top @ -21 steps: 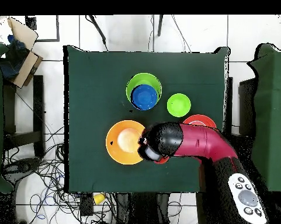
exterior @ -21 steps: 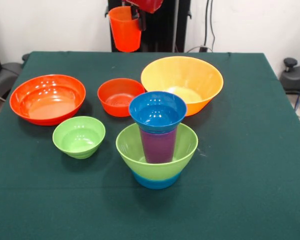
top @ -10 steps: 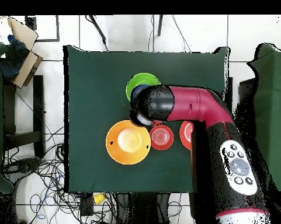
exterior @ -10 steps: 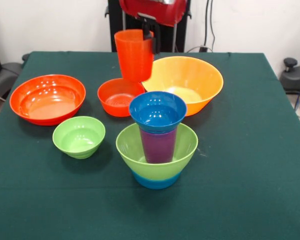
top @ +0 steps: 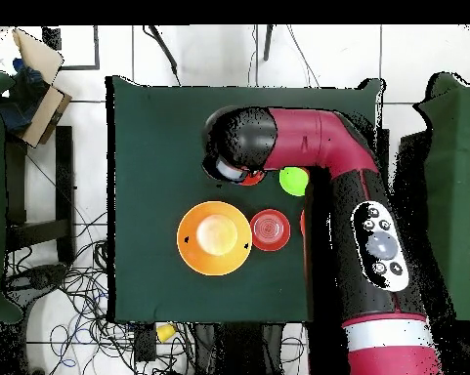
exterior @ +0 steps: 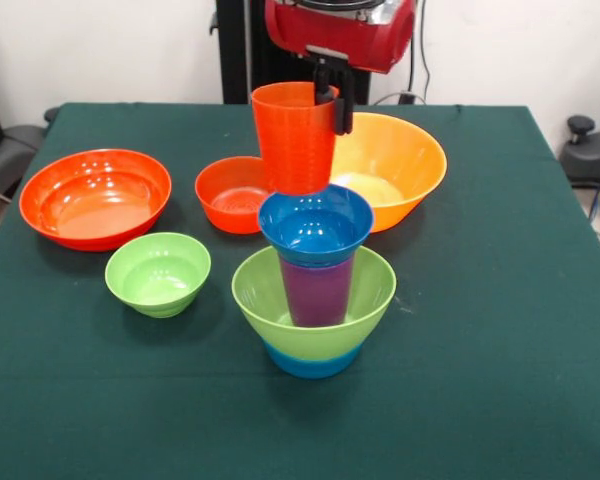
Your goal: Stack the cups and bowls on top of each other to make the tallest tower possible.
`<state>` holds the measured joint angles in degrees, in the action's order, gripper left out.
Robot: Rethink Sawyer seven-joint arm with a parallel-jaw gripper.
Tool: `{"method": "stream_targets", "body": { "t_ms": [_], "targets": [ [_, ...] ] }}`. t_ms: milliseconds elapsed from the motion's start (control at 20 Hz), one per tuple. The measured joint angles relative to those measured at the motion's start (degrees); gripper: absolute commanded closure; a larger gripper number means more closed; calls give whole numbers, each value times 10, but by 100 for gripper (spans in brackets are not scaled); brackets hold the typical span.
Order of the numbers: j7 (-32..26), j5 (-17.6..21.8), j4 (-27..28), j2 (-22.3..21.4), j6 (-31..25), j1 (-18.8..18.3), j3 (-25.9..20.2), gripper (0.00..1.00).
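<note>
Orange-red cup (exterior: 294, 137) (gripper-held (exterior: 335, 100)) above tower (exterior: 315, 280)

Seven bowls (exterior: 95, 196), two cups (exterior: 294, 135)

Glossy plastic bowls (exterior: 95, 197) on matt green cloth (exterior: 480, 330).

The surface (exterior: 500, 380) is covered with a dark green cloth that reaches all four of its edges, and in the overhead view the floor (top: 317, 54) around it is of pale tiles. On this floor, beyond one side edge and one corner of the surface, many thin cables (top: 67, 303) lie tangled, with a small yellow object (top: 166, 333) among them. Past the opposite corner on that same side stands an open cardboard box (top: 38, 83), and in the front view a white wall (exterior: 100, 50) with hanging cables (exterior: 418, 55) is behind the surface's far edge.
</note>
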<state>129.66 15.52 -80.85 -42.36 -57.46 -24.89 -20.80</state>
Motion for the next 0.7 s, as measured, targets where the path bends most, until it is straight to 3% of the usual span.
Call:
{"method": "stream_targets", "body": {
  "t_ms": [700],
  "targets": [
    [0, 4, 7, 1, -13, 12, 0, 100]
  ]
}}
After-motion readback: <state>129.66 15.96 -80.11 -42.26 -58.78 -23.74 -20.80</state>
